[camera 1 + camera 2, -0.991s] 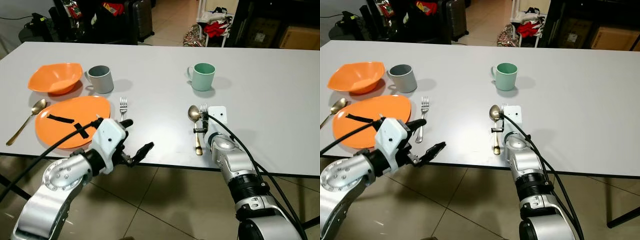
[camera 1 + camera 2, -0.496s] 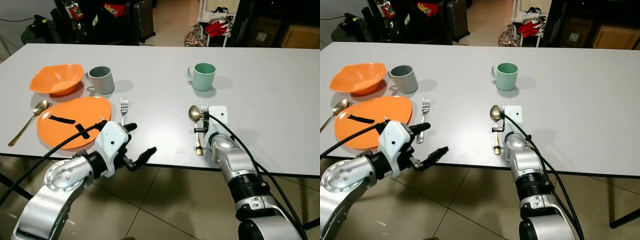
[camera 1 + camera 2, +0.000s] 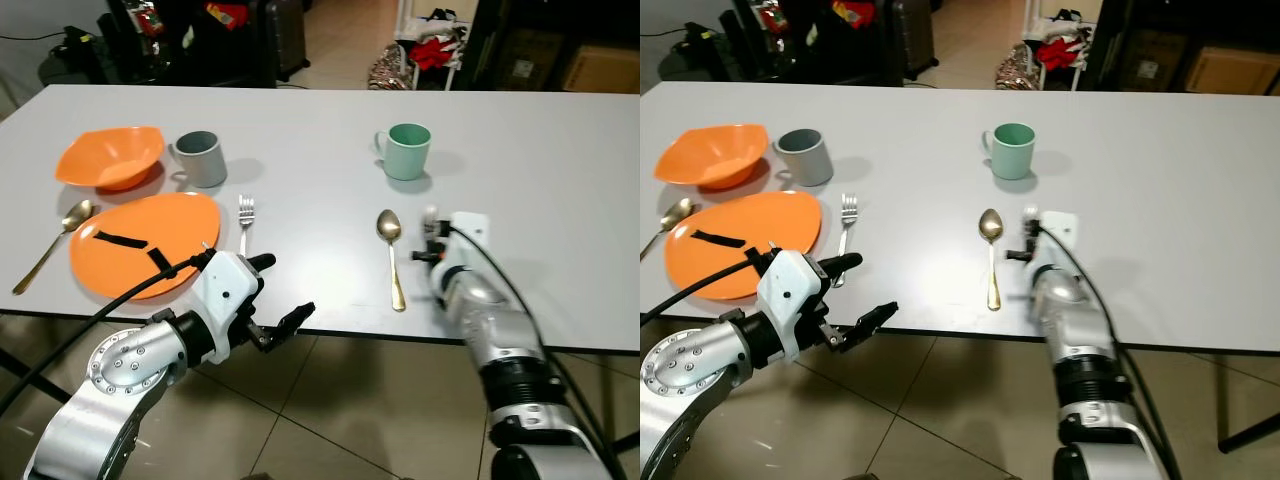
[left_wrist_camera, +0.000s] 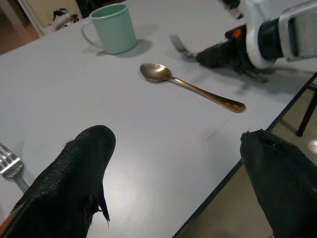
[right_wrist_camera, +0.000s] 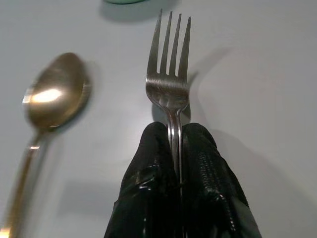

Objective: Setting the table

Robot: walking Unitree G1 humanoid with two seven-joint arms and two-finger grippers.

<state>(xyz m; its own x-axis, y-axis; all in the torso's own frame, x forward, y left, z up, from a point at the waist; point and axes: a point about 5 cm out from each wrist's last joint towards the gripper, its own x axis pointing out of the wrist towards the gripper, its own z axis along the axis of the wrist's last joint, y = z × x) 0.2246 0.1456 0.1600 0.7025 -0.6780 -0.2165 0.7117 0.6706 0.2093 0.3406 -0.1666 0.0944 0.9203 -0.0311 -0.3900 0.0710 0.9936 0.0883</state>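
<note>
Right, I see my right gripper [image 5: 176, 144] clamped on the silver fork [image 5: 169, 74], fingers [image 5: 148, 163] pinching its handle, tines pointing toward the green mug [image 3: 405, 151]. Fork sits just right of the gold spoon [image 3: 390, 255], which lies flat on the white table [image 3: 540, 150], nearer me than the mug. Left gripper [image 3: 275, 295] hangs off the table's near edge, well left of the spoon, fingers spread apart, grasping nothing. Orange plate [image 3: 140, 240], orange bowl [image 3: 110, 155], grey mug [image 3: 200, 158] and a second fork [image 3: 245, 215] sit far left of the green mug.

Silver arms, black cables, black textured jaws.
</note>
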